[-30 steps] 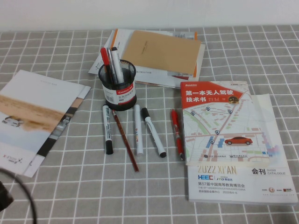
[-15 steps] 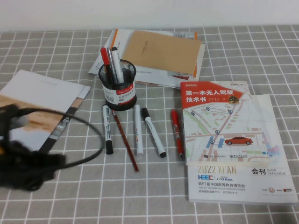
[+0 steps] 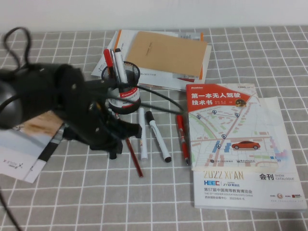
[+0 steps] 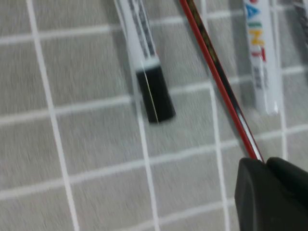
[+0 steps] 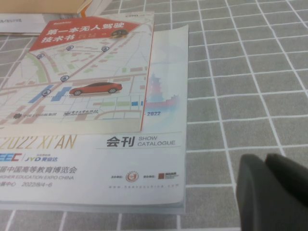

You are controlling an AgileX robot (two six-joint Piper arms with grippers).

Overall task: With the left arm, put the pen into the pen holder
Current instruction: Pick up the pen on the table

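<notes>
The pen (image 4: 140, 43), a white marker with black print and a black end, lies on the grey checked cloth; in the high view only its black end (image 3: 112, 155) shows under my left arm. The black mesh pen holder (image 3: 126, 97) stands just behind, with a few pens in it, partly crossed by the arm's cable. My left gripper (image 3: 130, 131) hovers low over the row of loose pens, shut and empty; in the left wrist view (image 4: 265, 166) it is over the red pencil, beside the pen. My right gripper (image 5: 269, 166) is shut and empty over the cloth near the catalogue's corner.
A red pencil (image 3: 135, 162), an all-white pen (image 3: 142, 142), a plainer black-capped marker (image 3: 158, 137) and a red pen (image 3: 182, 137) lie in a row. A show catalogue (image 3: 240, 159) lies at right, an envelope pile (image 3: 166, 53) behind, a brochure (image 3: 19, 154) at left.
My left arm has swung in from the lower left and now covers the brochure's right side and the pen next to the holder. The pens and the holder have not moved.
</notes>
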